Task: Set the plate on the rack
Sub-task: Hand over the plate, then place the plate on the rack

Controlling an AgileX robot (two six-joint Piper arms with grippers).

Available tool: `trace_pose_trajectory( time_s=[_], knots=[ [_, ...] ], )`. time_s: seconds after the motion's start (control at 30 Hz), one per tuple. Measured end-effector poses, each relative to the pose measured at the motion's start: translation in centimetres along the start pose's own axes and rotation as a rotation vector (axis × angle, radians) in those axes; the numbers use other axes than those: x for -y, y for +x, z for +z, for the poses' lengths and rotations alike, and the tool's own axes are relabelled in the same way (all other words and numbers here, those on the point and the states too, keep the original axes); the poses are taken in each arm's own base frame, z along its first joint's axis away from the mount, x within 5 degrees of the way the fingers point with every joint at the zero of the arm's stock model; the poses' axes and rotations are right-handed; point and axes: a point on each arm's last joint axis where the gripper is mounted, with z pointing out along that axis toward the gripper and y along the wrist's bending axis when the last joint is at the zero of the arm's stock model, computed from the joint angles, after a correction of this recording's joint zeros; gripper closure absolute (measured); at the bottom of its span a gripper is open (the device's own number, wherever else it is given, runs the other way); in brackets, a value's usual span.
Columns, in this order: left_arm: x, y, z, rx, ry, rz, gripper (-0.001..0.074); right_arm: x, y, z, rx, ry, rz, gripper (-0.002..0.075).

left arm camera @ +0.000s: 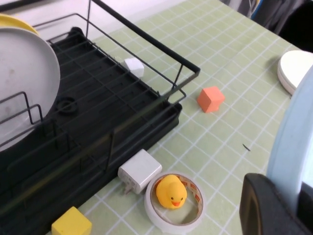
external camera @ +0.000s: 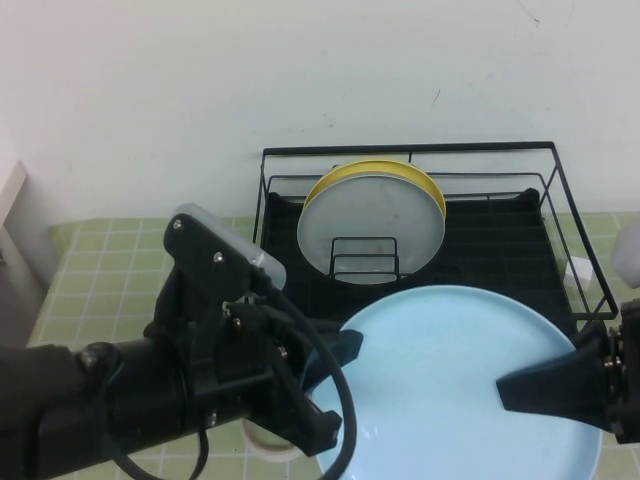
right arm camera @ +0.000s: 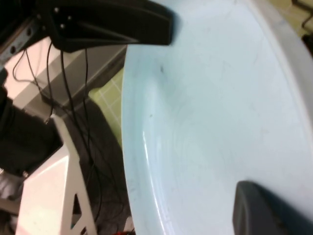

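The plate (external camera: 455, 385) hangs in the air just in front of the rack (external camera: 410, 150), held between both arms; it is light blue, tilted, and its far rim sits over the rack's near edge in the high view. Our left gripper (external camera: 335, 360) pinches the plate's left rim, one black finger lying on the upper face; the left wrist view shows the rim running into that finger (left arm camera: 269, 208), so we judge it clamped on the plate. Our right gripper (external camera: 535, 388) bites the right rim in the same way, a dark finger (right arm camera: 269, 210) resting on the inner face; it too looks closed on the plate.

To do this step well we should let go with the left gripper now and carry the plate to the rack with the right arm alone, steadily, so that the plate neither twists nor slips from that grip; then tip it towards upright and lower it into a free slot ahead of the wire loop divider (external camera: 365, 258), opening the right gripper only once the rack bears it.

Inside the rack a grey-white plate (external camera: 372, 228) already leans upright with a yellow plate (external camera: 345, 178) just behind it; these take the back, so our plate must stop short of them. On the green checked cloth near the rack lie a roll of tape (left arm camera: 173, 203) with a yellow duck (left arm camera: 170, 191) in it, a white adapter (left arm camera: 139, 170), a yellow block (left arm camera: 71, 223), an orange block (left arm camera: 210, 99) and a white cube (left arm camera: 133, 66); none blocks the path, we think.
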Motion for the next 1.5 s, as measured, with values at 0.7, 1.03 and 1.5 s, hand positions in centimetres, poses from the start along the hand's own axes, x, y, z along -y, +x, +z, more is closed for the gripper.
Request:
trace_pose_trajectory(
  time_s=[0.7,1.03,1.5],
  knots=[
    [-1.3,-1.8,-2.8,0.150,-0.245,-0.066,0.0288,3.4,-1.7,0.5,0.089,0.265,-0.489,0.0592],
    [-0.9,-1.3,-10.5,0.376,-0.437,-0.073,0.0720,4.8,-8.3,0.0,0.165,0.281,-0.702,0.0592],
    [0.0,7.6,-16.1,0.640,-0.278,-0.484,0.0735,13.8,-17.0,5.0,0.213,0.194,-0.804,0.0592]
  ],
)
